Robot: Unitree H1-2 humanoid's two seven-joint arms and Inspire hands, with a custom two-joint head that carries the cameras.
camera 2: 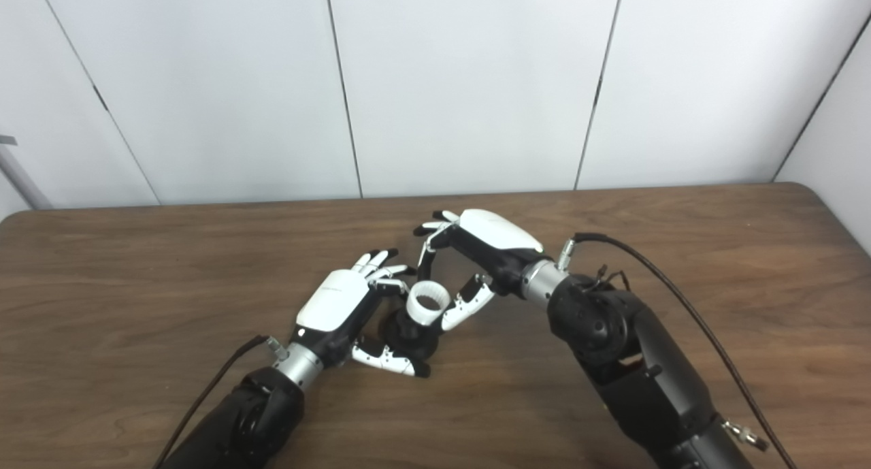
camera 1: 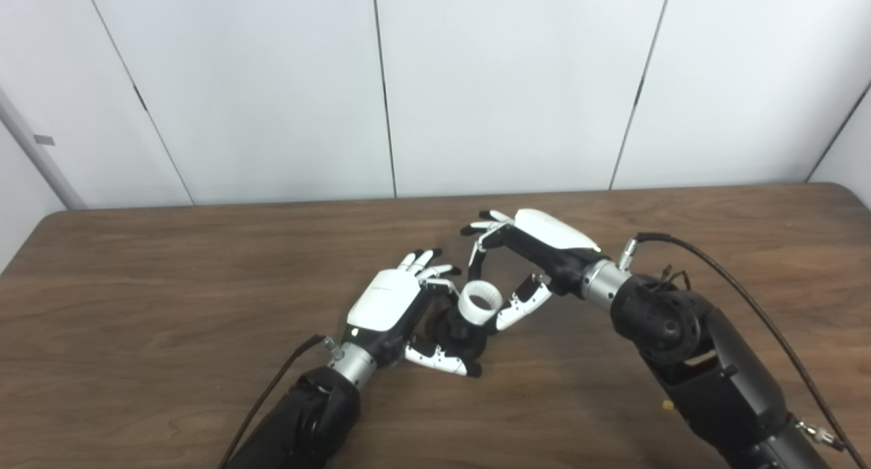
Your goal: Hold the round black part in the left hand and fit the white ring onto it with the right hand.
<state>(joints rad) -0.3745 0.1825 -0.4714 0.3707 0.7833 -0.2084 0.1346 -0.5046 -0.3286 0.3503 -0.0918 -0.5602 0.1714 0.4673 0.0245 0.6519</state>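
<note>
The round black part [camera 1: 454,333] sits low over the wooden table [camera 1: 170,285], held in my left hand [camera 1: 398,312], with the fingers curled round its far side and the thumb under its near side. The white ring [camera 1: 480,303] rests on top of the black part, tilted with its opening towards the camera. My right hand [camera 1: 524,265] comes in from the right. Its thumb touches the ring's right side and a finger reaches down to the ring's far edge, pinching it. How far the ring is seated on the part is hidden.
Both hands meet near the table's middle. Black cables trail from each wrist, the right one [camera 1: 748,299] arching over the tabletop. A white panelled wall [camera 1: 476,81] stands behind the table's far edge.
</note>
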